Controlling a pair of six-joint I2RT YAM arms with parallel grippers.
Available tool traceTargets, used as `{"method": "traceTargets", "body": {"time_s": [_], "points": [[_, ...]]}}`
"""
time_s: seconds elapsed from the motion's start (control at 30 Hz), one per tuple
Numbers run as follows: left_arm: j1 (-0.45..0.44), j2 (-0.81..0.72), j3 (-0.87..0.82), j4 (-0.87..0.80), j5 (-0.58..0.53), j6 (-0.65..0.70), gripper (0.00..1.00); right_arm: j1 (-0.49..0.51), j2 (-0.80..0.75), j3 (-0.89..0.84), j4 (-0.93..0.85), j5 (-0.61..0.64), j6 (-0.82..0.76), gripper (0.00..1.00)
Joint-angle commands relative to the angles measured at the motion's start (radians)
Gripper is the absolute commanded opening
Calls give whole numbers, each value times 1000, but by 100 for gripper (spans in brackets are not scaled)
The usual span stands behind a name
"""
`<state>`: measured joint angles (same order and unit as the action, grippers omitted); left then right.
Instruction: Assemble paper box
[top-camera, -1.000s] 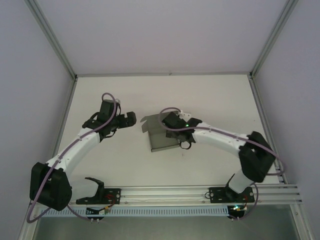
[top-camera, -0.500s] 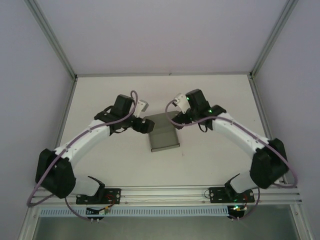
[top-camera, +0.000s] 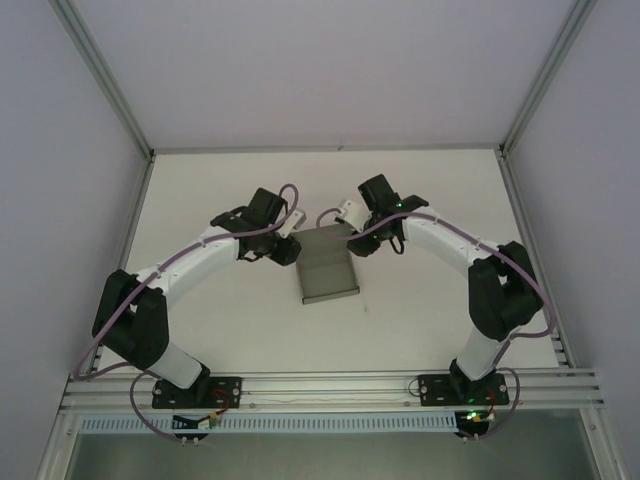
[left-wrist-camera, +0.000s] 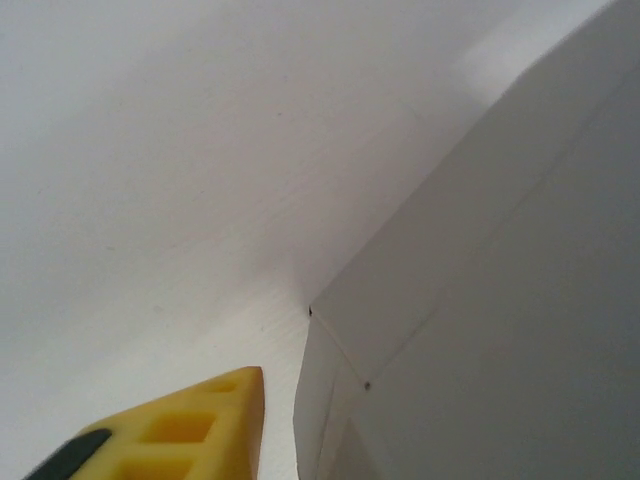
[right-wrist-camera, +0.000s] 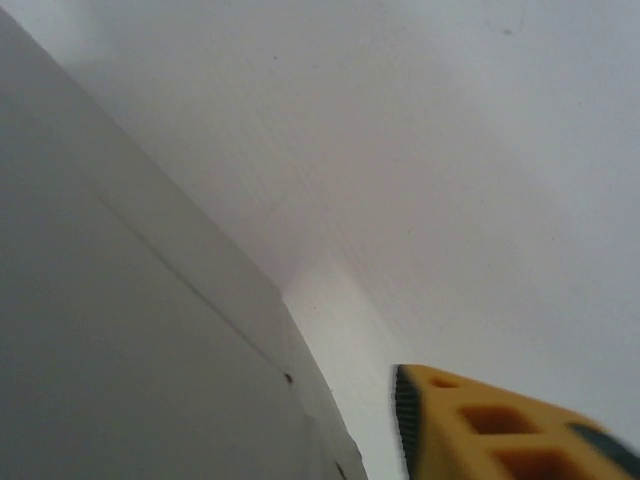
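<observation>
Both grippers ride on the biggest things here, the two white arms arching inward from the near rail. The left gripper (top-camera: 286, 250) sits at the far-left corner of the paper box (top-camera: 328, 270) and the right gripper (top-camera: 360, 243) at its far-right corner, so they face each other across that far end. Both grippers stand open, though I cannot tell how wide: each wrist view catches one yellow finger and no partner, and nothing appears clamped in either.

The white counter (top-camera: 220, 320) carries the paper box near its middle, between the two arms, with its long side running away from the bases. From above it reads as a low grey folded shape. Whether its walls are locked I cannot say.

In the left wrist view the paper box (left-wrist-camera: 500, 300) rises just beside the left finger (left-wrist-camera: 190, 440), with a sliver of counter between them. The right wrist view mirrors this, with the right finger (right-wrist-camera: 480, 425) just beside the grey card (right-wrist-camera: 120, 330) and not touching it. I judge that this mirrored placement brackets the far end so both sides can be pressed inward together, which would stop the light card from sliding away. A fine crease (left-wrist-camera: 345, 355) marks the fold at the corner nearest the left finger.
</observation>
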<state>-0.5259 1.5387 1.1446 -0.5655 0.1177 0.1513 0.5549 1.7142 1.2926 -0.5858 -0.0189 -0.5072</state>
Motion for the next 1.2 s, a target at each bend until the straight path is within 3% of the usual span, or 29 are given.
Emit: {"method": "traceTargets", "body": {"time_s": [0.0,0.1,0.23,0.43,0.63,0.9,1.17], "points": [[-14,10,38,-27,-55,-4,20,-1,10,22,-4,16,1,32],[-25,5,46,-32,-73,-2,16,0,8,20,2,-3,7,27],[-35,4,65,-42,-126,-21,0,0,-6,14,19,-19,31,17],[-44,15,106,-22,-181,-108,0,0,-42,16,44,-5,188,7],[-51,109,181,45,-244,-286,0,25,-60,30,98,61,524,2],[-67,236,245,172,-194,-498,0,67,-17,64,184,255,979,1],[-89,322,263,222,-206,-579,0,87,60,77,263,289,1049,0]]}}
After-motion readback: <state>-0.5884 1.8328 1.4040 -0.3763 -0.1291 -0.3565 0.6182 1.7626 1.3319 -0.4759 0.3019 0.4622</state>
